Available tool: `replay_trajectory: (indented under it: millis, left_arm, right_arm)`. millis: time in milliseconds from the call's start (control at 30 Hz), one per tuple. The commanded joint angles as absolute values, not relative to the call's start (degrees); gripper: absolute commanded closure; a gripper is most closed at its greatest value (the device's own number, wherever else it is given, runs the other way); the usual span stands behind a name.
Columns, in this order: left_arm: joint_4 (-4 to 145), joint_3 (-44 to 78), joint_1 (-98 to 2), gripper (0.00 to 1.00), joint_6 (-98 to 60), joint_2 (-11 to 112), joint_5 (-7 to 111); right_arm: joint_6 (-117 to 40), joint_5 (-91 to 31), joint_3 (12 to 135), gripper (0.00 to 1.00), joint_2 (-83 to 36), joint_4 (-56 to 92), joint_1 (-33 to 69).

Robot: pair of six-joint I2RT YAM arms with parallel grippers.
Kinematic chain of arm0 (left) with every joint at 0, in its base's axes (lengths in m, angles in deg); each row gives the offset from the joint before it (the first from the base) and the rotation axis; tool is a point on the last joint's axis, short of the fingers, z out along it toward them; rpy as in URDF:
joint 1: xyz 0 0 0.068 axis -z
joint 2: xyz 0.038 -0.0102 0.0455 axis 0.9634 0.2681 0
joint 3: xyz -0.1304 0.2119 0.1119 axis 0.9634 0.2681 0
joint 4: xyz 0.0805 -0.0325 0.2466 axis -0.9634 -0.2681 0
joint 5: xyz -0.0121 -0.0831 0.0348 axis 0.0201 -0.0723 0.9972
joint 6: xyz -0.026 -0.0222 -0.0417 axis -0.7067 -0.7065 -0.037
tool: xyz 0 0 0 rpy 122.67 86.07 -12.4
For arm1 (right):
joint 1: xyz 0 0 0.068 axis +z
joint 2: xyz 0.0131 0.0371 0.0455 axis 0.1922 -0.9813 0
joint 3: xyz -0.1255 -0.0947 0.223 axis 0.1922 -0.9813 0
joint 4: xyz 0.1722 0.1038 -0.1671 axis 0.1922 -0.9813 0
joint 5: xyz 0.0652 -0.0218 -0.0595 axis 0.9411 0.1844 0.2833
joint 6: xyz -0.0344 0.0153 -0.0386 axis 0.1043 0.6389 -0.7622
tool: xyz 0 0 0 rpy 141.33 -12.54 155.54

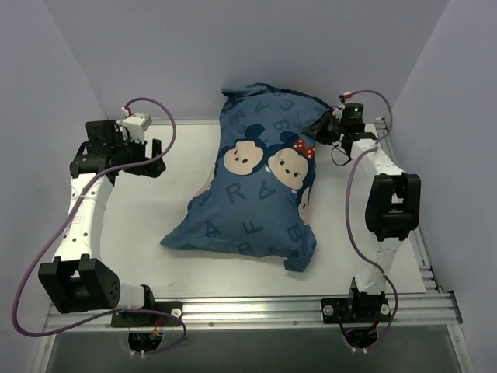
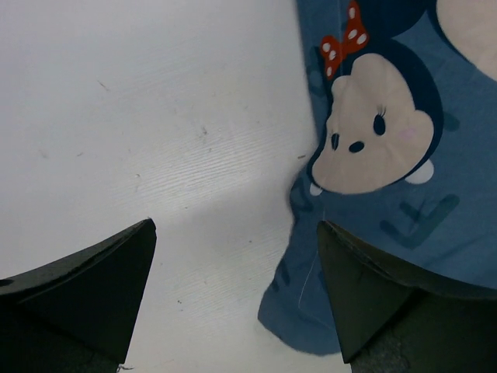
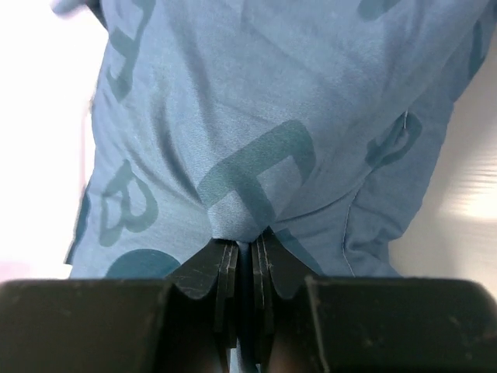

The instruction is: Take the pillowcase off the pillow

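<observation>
One pillowcase hangs limp from the right gripper over the middle of the white tabletop (image 1: 178,179). The long axis of the pillowcase runs from the far wall back toward the arm bases, leaning a little to the left at the near end. No white pillow shows anywhere, so I judge that the pillowcase is empty and the pillow is already out of it.

There are two grippers. The right gripper (image 3: 242,247) is at the far right corner of the pillowcase, its jaws clenched on a small peak of the blue cloth. The left gripper (image 2: 235,233) hangs off the left flank of the pillowcase, apart from it. It is released, with bare tabletop between its fingers and the cloth edge just past the right-hand one.

The empty pillowcase hangs by that far corner hold, and the left arm is nearer the free long side.

Two whole mouse faces show on top, one plain (image 1: 242,158) and one with a red bow (image 1: 289,167).
</observation>
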State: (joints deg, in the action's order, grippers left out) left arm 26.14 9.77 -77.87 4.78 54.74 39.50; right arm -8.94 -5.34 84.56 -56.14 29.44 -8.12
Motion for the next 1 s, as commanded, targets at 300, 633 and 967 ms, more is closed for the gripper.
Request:
replay_trajectory:
  millis: [300, 633, 967]
  left_arm:
    - [24.5, 4.3, -85.2, 0.06, 1.7, 51.1, 37.3]
    - [24.6, 3.9, -92.2, 0.06, -0.6, 49.8, 30.4]
    - [24.3, 3.3, -96.5, 0.06, 0.1, 49.5, 31.9]
  right_arm:
    - [-40.3, -35.2, 130.4, 1.0, -44.1, 4.5, -5.5]
    - [-76.1, -48.9, 101.7, 1.0, -44.4, 2.0, 36.6]
    - [-68.3, -45.2, 72.8, 0.98, -38.0, 8.8, 44.6]
